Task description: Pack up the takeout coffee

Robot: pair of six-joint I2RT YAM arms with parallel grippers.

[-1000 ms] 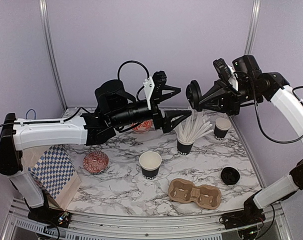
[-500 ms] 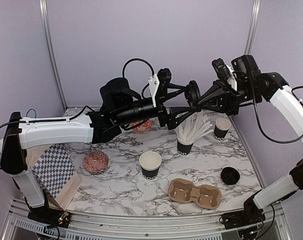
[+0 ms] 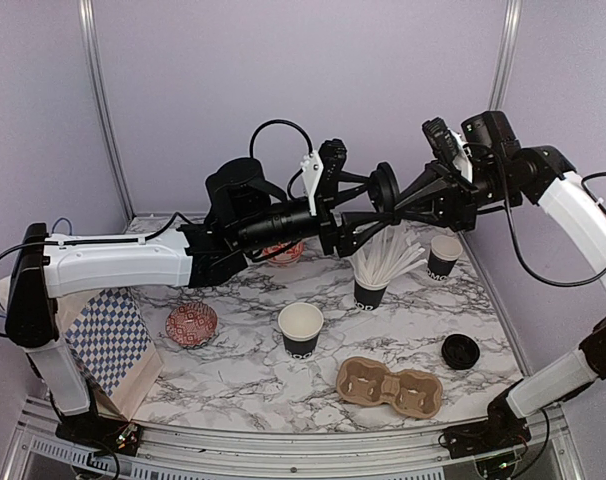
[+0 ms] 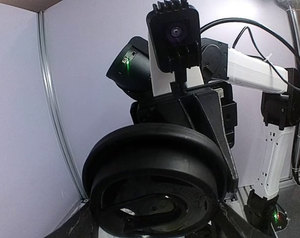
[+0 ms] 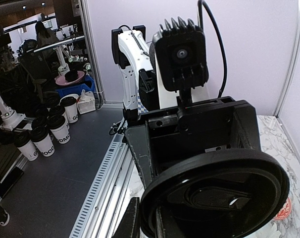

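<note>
While the right gripper (image 3: 403, 196) pinches the black lid (image 3: 386, 188) edge-on, the left gripper (image 3: 373, 202), jaws spread around it, should close squarely from nine o'clock before the right releases.

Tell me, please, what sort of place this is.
Probably a robotics test booth staged as a café counter: plain lilac walls on aluminium posts, a marble-patterned table, black paper cups and a pulp carrier tray.
</note>
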